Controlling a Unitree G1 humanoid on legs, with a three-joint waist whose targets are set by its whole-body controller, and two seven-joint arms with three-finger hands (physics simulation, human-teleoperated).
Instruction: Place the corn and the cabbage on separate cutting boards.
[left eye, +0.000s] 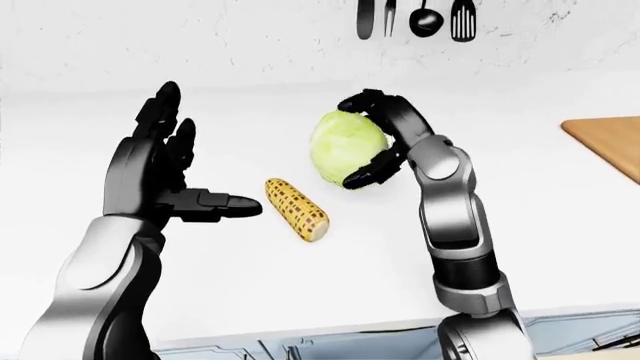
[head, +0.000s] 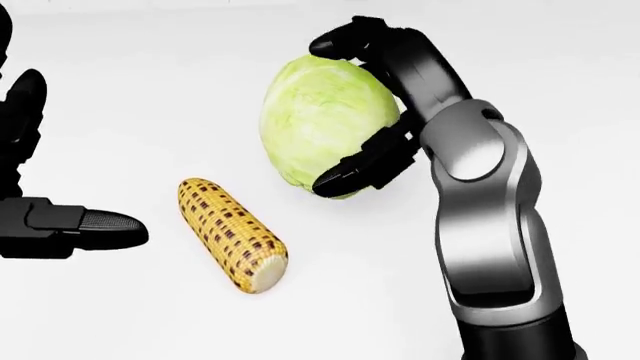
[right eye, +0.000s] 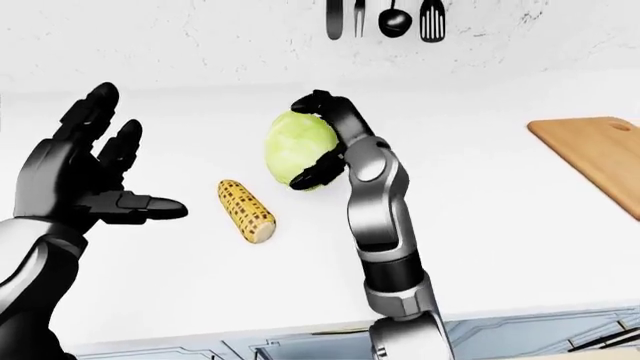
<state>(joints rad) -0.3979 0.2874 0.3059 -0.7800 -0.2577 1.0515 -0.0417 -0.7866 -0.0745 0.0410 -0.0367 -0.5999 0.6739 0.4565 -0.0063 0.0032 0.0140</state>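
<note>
A pale green cabbage rests on the white counter. My right hand wraps it from the right, with fingers curled over its top and the thumb pressed against its lower side. A yellow corn cob lies below and left of the cabbage, untouched. My left hand hovers open to the left of the corn, fingers spread upward and thumb pointing at the cob, a short gap away.
A wooden cutting board lies at the right edge of the eye views, well apart from the vegetables. Black utensils hang on the wall above. The counter's near edge runs along the bottom.
</note>
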